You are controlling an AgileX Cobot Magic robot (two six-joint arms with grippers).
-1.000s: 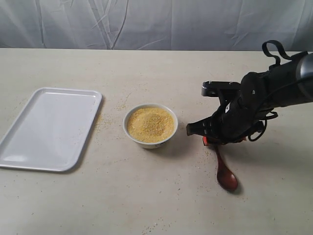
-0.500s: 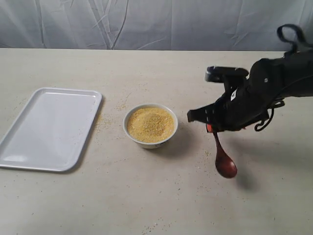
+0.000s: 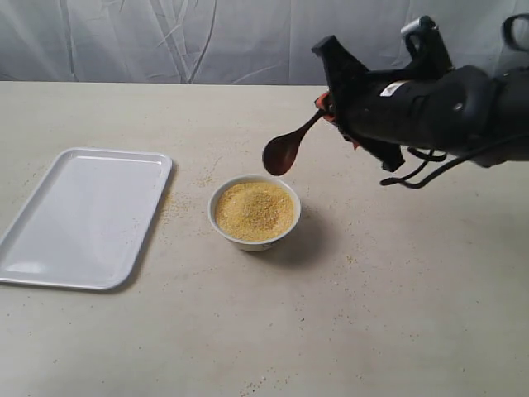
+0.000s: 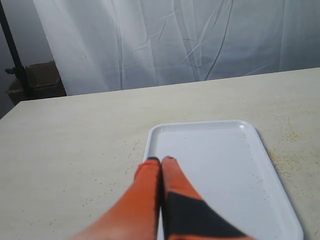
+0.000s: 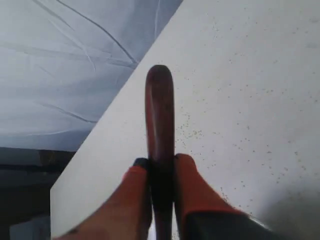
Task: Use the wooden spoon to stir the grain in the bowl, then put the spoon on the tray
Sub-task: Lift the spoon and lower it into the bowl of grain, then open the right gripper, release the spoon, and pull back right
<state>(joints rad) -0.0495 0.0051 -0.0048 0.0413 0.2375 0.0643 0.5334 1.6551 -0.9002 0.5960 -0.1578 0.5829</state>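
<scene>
My right gripper is shut on the handle of the dark reddish-brown wooden spoon. The spoon hangs in the air, its oval head just above the far rim of the white bowl. Yellow grain fills the bowl. In the right wrist view the spoon runs out from between the orange fingers of the right gripper. The white tray lies flat at the left. My left gripper is shut and empty, held up short of the tray; it does not show in the exterior view.
Loose grains are scattered on the beige table around the bowl and beside the tray. A white curtain hangs behind the table's far edge. A dark stand and a brown box sit beyond the table in the left wrist view.
The right arm lifted the spoon off the table, swung it up and to the left, and now holds its head over the bowl's far rim. Bowl and tray stayed put.
</scene>
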